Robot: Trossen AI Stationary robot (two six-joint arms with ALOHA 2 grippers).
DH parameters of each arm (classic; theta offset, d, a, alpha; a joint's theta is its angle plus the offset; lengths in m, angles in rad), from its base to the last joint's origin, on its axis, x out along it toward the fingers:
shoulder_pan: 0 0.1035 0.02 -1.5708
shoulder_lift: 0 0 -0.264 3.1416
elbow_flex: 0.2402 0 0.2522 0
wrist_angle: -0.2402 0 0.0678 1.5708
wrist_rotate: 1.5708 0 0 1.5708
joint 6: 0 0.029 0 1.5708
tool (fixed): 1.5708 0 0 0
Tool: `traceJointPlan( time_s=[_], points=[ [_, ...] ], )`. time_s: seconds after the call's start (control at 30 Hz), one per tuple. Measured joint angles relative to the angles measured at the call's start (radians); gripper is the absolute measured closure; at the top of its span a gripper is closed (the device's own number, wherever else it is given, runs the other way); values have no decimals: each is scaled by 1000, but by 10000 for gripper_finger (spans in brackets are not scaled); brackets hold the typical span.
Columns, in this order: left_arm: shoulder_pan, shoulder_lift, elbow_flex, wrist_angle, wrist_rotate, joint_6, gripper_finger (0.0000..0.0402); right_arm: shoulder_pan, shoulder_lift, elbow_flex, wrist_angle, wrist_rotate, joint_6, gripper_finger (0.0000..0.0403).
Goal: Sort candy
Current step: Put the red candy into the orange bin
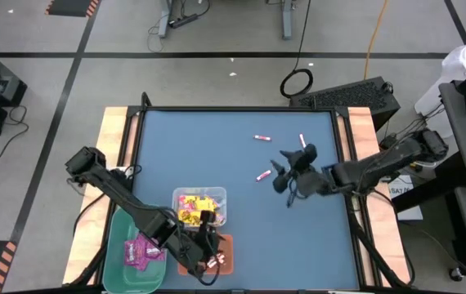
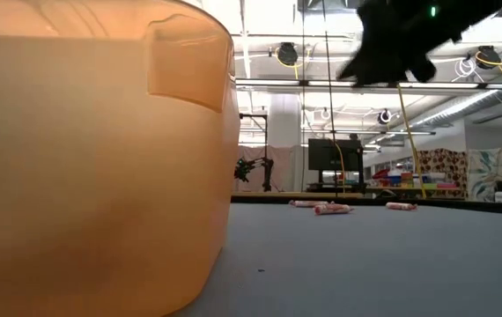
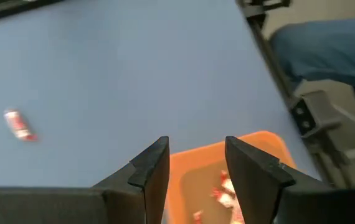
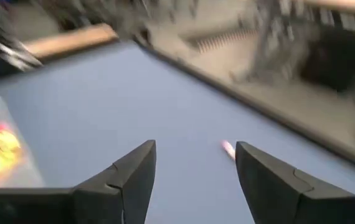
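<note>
though hidden low, left fingers [image 3: 196,171] parted, empty, over orange bin [image 3: 271,144]; right fingers [image 4: 195,180] wide, empty.

Three pink-and-white sticks lie loose on the blue table: one [image 1: 262,137] toward the far side, one [image 1: 302,140] just right of it, angled, and one [image 1: 262,175] nearer the middle, all well apart. Magenta square packets [image 1: 141,251] sit heaped in the green bin. Yellow square packets [image 1: 194,207] pile up in the clear bin, with a bit of magenta among them. More pink-and-white sticks [image 1: 217,261] lie in the orange bin, a few jumbled together [image 3: 224,190].
</note>
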Motion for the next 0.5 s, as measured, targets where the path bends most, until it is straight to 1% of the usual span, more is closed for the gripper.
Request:
traceJointPlan(
  time_s=[0.13, 0.23, 0.3, 0.37, 0.5],
  points=[
    [0, -30, 0, -46, -69, -5, 239, -143, -50, 0, -345, -123, 225, 193],
    [3, -36, 0, -54, -119, -1, 239, -247, -55, 0, -510, -179, 323, 193],
    [7, -35, 0, -53, -170, 9, 239, -318, -49, 0, -551, -203, 330, 192],
    [18, -35, 0, -52, -213, 18, 239, -389, -31, 0, -550, -224, 304, 192],
    [47, -35, 0, -52, -227, -46, 239, -511, 19, -1, -527, -265, 231, 192]
  ],
)
